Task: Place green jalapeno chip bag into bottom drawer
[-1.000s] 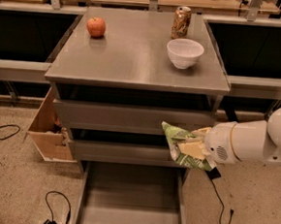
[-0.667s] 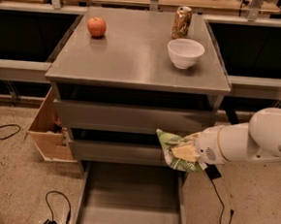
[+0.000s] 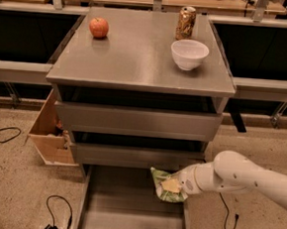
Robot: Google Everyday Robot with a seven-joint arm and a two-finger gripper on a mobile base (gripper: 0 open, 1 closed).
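Grey metal makes up the three-drawer cabinet (image 3: 137, 61) in front of me. Its bottom drawer (image 3: 125, 219), a wide shallow tray with a plain grey floor, is pulled well out towards the camera, while the two drawers above sit almost closed.

A white, rounded robot arm (image 3: 248, 177) reaches in low from the right. Its gripper (image 3: 175, 184) is at the drawer's back right corner, just under the front of the middle drawer. The jaws are closed on the small crinkled green jalapeno chip bag (image 3: 159, 193). They pinch its right side, so most of the foil sticks out leftwards past them. A pale yellow patch shows where bag and gripper meet. The bag hangs over the right rear part of the open tray, close by its right wall; whether its lower edge touches the floor I cannot tell.

On the cabinet top stand a red apple (image 3: 98, 27) at back left, a white bowl (image 3: 189, 54) at right and a tan can (image 3: 186, 23) behind the bowl. An open cardboard box (image 3: 49, 139) sits left of the cabinet.
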